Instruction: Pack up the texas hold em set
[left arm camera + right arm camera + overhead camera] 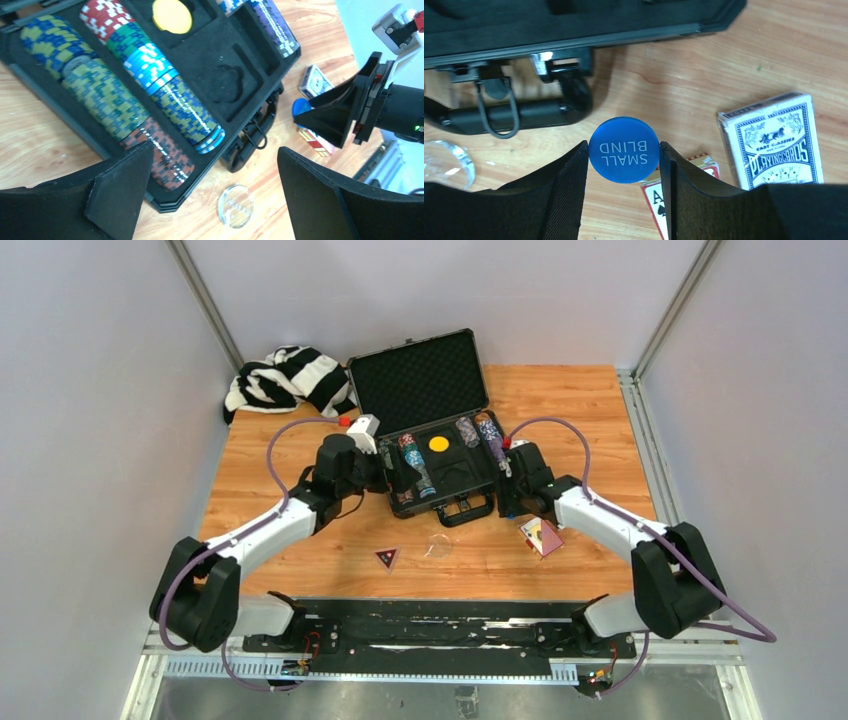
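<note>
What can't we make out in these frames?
- Clear disc: lettering blurred, left wrist view; cut by left edge, right wrist view.
- Red card box: mostly hidden behind the right gripper holding the blue disc, right wrist view.
- Dark triangular item: too small to identify, top view.

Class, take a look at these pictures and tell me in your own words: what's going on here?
Two robot arms are packing a poker set into an open black case. The right gripper pinches a blue SMALL BLIND disc in front of the case. The left gripper hangs open over the chip rows in the case, holding nothing. A yellow disc sits in its slot; a clear disc and a blue-backed card deck lie on the table outside.
</note>
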`<state>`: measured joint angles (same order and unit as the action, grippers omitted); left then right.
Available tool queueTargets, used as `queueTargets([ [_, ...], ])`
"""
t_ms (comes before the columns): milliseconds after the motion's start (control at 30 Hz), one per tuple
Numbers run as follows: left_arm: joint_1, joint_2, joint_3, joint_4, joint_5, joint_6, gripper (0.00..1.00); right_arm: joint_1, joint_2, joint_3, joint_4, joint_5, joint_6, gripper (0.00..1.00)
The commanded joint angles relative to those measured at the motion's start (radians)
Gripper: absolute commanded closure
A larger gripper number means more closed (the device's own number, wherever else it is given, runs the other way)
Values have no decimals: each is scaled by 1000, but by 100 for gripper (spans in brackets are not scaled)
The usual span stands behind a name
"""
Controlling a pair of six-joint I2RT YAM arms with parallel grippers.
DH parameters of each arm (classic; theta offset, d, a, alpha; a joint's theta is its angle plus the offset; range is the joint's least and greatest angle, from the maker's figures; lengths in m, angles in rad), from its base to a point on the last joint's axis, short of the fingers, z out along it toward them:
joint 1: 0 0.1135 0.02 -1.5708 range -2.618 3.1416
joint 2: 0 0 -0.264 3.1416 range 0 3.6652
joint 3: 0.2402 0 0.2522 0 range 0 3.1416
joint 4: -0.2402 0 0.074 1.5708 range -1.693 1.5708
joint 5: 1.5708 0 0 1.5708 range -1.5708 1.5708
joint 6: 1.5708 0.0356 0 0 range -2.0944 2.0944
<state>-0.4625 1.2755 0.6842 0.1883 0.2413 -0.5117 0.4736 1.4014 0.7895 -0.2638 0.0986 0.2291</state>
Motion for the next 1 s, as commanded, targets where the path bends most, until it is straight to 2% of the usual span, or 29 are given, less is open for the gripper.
queueTargets([
  [0,-4,54,55,28,140,-57,2,68,-26,49,-17,35,-38,49],
  [567,-6,143,145,-79,268,-143,2,260,12,191,-33,53,-73,49],
  [967,-5,76,140,-198,159,-73,2,271,238,414,-60,101,-121,49],
])
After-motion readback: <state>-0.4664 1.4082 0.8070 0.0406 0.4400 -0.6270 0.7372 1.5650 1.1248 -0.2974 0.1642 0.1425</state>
